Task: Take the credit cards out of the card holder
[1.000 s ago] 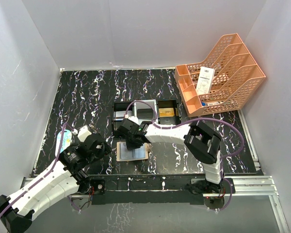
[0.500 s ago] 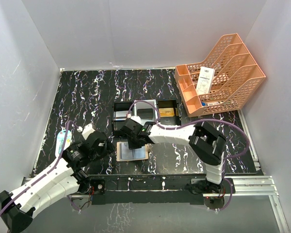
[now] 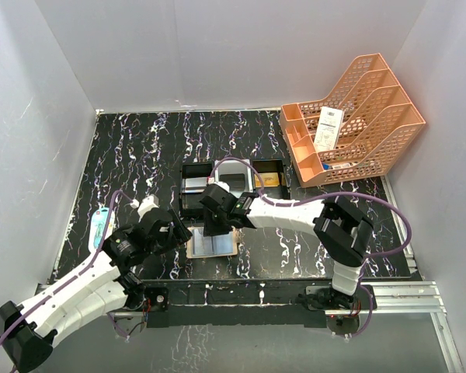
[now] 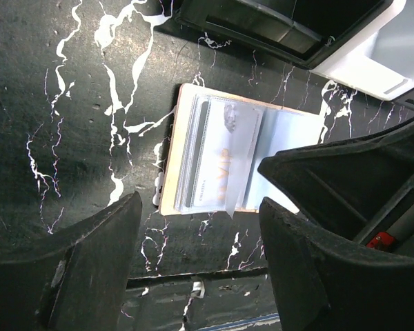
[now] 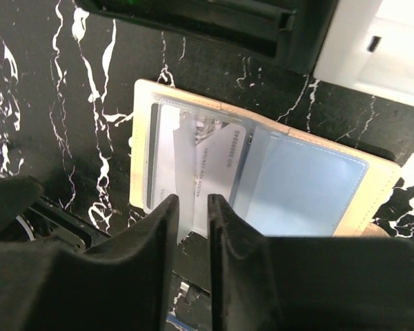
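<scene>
The tan card holder (image 3: 224, 249) lies open on the black table, near the front middle. In the right wrist view its pale bluish slots (image 5: 310, 186) face up, and a silvery grey-blue credit card (image 5: 217, 165) sits tilted, partly out of the left slot. My right gripper (image 3: 215, 228) is over the holder; its fingers (image 5: 192, 203) are nearly together above that card. My left gripper (image 3: 179, 233) is open just left of the holder, its fingers (image 4: 199, 207) wide apart near the holder's (image 4: 186, 158) front edge. A gold card (image 3: 268, 179) lies in the tray.
A black three-compartment tray (image 3: 188, 167) stands just behind the holder. An orange file rack (image 3: 357, 116) with a white receipt (image 3: 328, 128) is at the back right. A pale blue item (image 3: 101, 228) lies at the table's left edge.
My left gripper has moved right, closer to the card holder. My right gripper has risen slightly over the holder, and its arm has swung outward.
</scene>
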You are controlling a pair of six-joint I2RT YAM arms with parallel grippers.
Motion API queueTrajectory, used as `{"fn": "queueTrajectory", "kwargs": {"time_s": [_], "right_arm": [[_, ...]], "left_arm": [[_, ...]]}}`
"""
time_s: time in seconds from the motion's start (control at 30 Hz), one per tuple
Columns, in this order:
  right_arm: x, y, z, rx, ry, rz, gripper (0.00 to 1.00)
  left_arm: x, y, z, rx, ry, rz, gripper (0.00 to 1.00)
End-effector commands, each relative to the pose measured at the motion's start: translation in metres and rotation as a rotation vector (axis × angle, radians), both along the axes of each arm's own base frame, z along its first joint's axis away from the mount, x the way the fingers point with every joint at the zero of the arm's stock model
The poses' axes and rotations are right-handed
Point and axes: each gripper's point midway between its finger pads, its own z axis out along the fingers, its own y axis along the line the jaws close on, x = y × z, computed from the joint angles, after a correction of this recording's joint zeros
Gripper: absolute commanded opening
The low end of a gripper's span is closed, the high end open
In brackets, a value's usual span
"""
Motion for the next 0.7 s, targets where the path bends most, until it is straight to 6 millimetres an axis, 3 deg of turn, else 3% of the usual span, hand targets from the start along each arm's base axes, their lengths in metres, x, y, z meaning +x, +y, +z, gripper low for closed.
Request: {"fn": "queueTrajectory", "kwargs": {"time_s": [0.0,0.17,0.27,0.4,0.67], "right_arm": [[0.000,0.021,0.018,0.094,-0.004,0.045,0.27],[0.001,0.029,0.012,0.070,-0.015,0.087,0.40],[0.002,0.033,0.007,0.015,-0.024,0.097,0.41],[0.006,0.024,-0.013,-0.122,-0.037,0.056,0.40],[0.012,0.015,-0.007,-0.200,-0.098,0.011,0.06]], "left_arm": [[-0.001,0.008,0.000,0.016,0.001,0.035,0.68],[-0.005,0.021,0.003,0.021,0.000,0.099,0.69],[-0.007,0.028,0.007,0.030,-0.008,0.123,0.69],[-0.007,0.035,0.012,0.043,-0.022,0.143,0.69],[-0.007,0.036,0.014,0.050,-0.023,0.142,0.70]]}}
